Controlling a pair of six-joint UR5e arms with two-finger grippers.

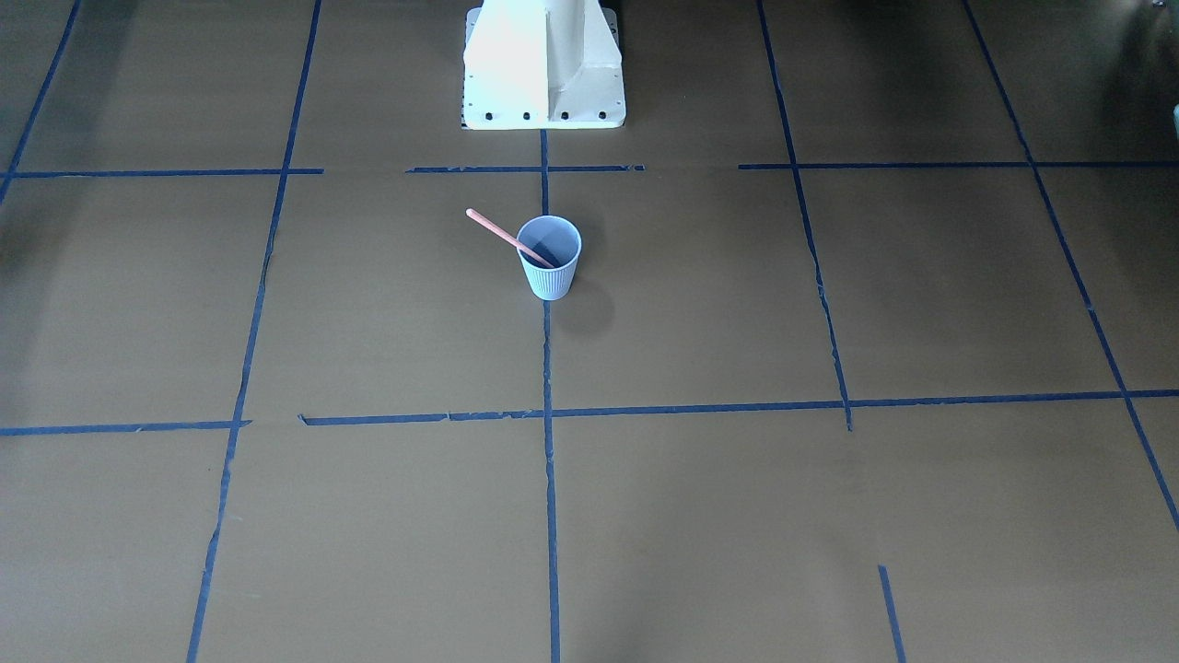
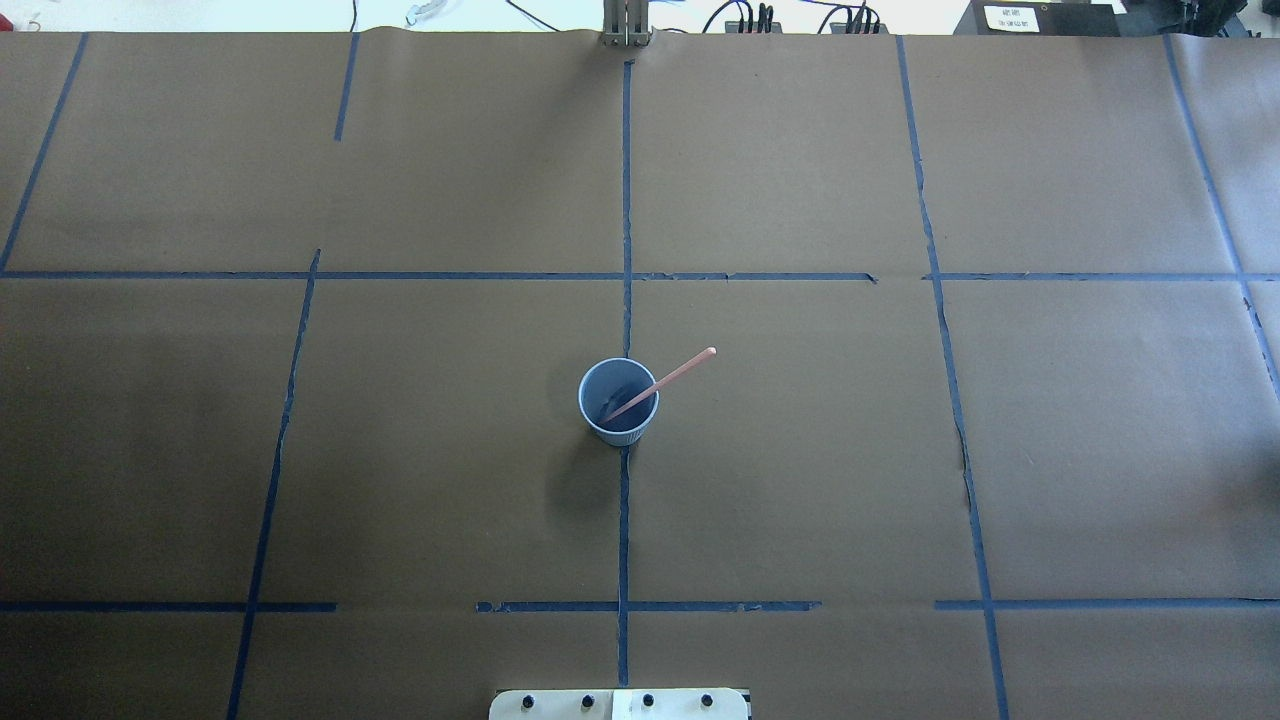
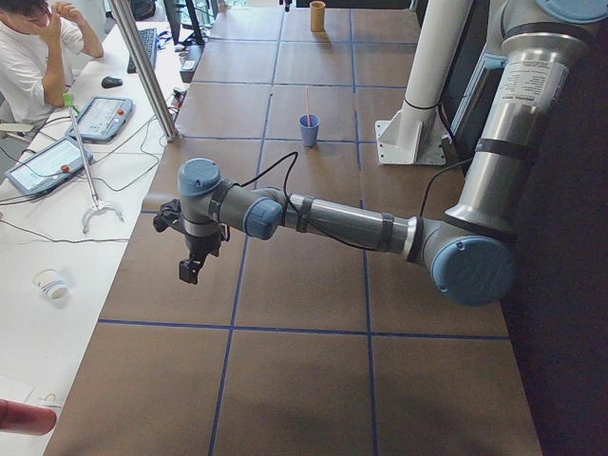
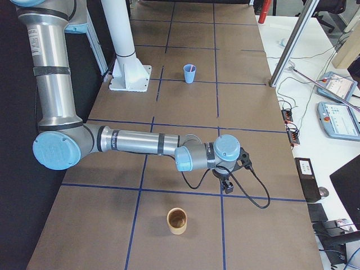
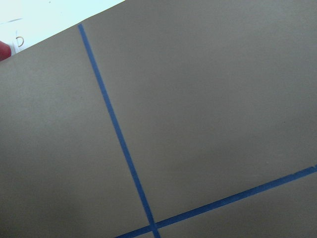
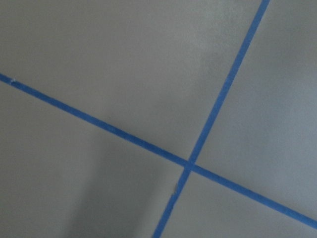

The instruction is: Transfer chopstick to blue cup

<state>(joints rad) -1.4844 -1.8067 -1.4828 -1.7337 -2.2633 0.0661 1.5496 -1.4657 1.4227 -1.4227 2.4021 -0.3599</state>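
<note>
Chopstick [image 2: 664, 383], thin pinkish stick, leaning in ribbed blue cup [image 2: 620, 432]

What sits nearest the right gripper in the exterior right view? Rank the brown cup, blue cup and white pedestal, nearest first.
1. Brown cup: close by the right gripper, nearer the camera.
2. Blue cup: far up the centre line.
3. White pedestal: equally far up, further sideways.

Overhead and front cameras face each other, sharing the blue cup [image 2: 598, 392]; side views look along the table [image 3: 285, 380].
</note>
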